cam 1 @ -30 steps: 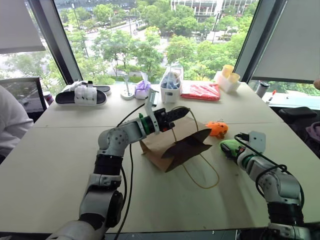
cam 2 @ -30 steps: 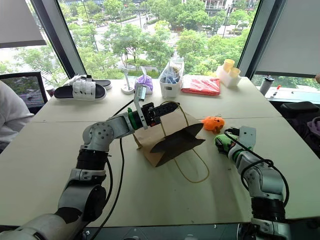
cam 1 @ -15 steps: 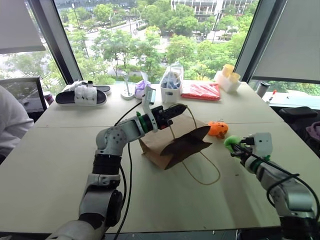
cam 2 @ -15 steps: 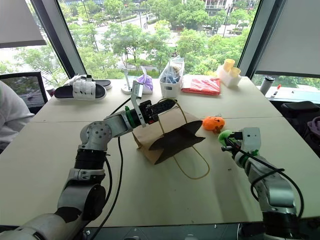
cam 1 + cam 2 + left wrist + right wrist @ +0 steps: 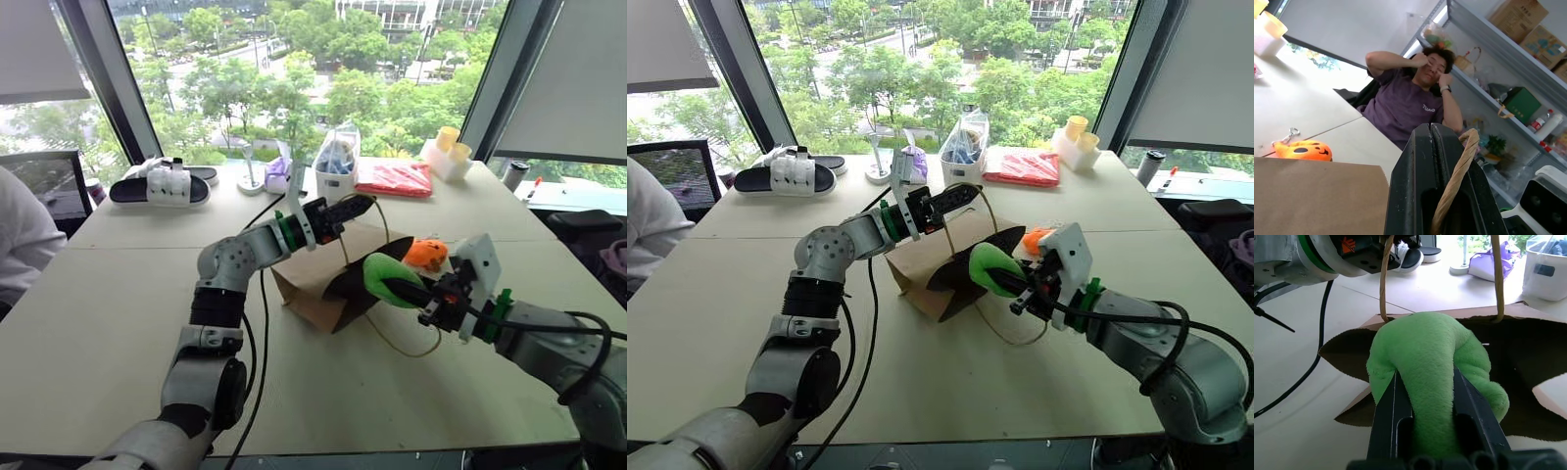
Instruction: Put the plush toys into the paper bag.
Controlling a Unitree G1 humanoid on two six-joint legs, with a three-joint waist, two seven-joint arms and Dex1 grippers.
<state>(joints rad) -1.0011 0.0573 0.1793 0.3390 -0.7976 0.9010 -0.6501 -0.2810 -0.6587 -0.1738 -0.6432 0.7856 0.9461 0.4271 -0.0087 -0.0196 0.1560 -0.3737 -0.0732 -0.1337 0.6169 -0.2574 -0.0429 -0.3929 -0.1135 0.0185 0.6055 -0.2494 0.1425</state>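
Note:
The brown paper bag (image 5: 312, 281) lies on the table with its dark mouth toward my right arm. My left gripper (image 5: 363, 204) is shut on one beige loop handle (image 5: 1455, 177) and holds it up above the bag. The bright green plush toy (image 5: 384, 275) hangs just in front of the bag's mouth, and my right gripper (image 5: 404, 288) is shut on it; the right wrist view has the toy (image 5: 1425, 350) bulging between the two fingers. The orange pumpkin-like plush toy (image 5: 427, 253) sits on the table behind the bag.
The bag's other loop handle (image 5: 404, 345) trails on the table. Along the window edge stand a black and white slipper (image 5: 162, 184), a purple tied bag (image 5: 279, 174), a clear bag of items (image 5: 336, 164), a red packet (image 5: 394, 179) and a white holder (image 5: 446, 155). A person (image 5: 1410, 105) sits beyond the table.
My right gripper closed on the green toy, lifted it off the table and carried it left to the bag's mouth. The left gripper kept its hold on the handle.

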